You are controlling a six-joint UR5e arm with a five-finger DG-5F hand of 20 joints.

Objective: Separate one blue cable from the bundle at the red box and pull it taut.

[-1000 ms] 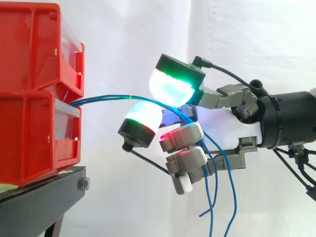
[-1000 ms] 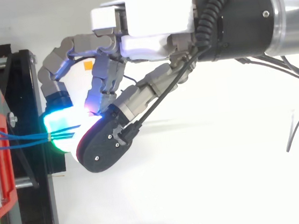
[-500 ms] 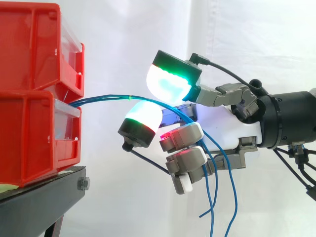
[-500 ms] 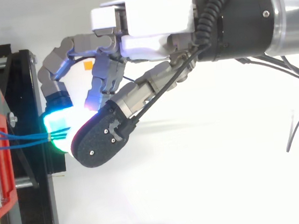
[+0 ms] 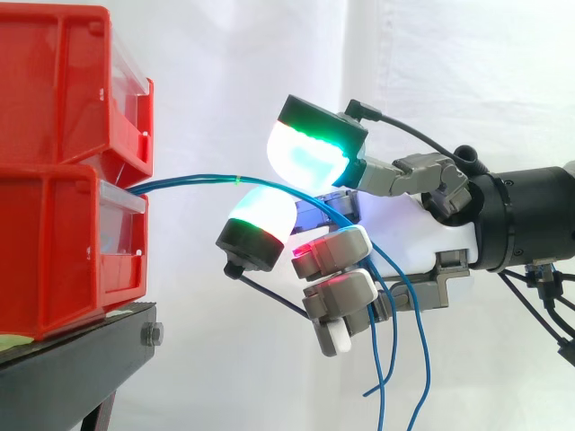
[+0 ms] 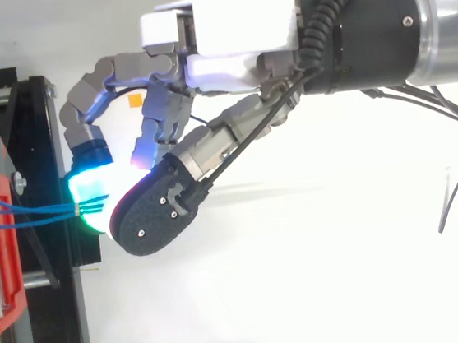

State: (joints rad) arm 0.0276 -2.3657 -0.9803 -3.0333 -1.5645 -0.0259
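Pinches the cables (image 5: pixel 189 180) between two fingers (image 5: pixel 310 154) with green-white pads, one above the strands, one below. Curls the remaining fingers lower down, glowing red, beside the hanging strands. Belongs to a hand (image 5: pixel 422 235) with a white palm, entering from the right in the side view. Carries the cables in a shallow arc from the pads to the gap between two stacked red bins (image 5: pixel 54 251), with a green mark (image 5: pixel 235 179) partway along. Lets the loose ends drop past the palm, slack and spread apart. From above, fans several strands out at the bins and gathers them at the pads. Sets the bins at the edge of the stand (image 5: pixel 81 359) nearest the hand, before the curtain (image 5: pixel 449 72).
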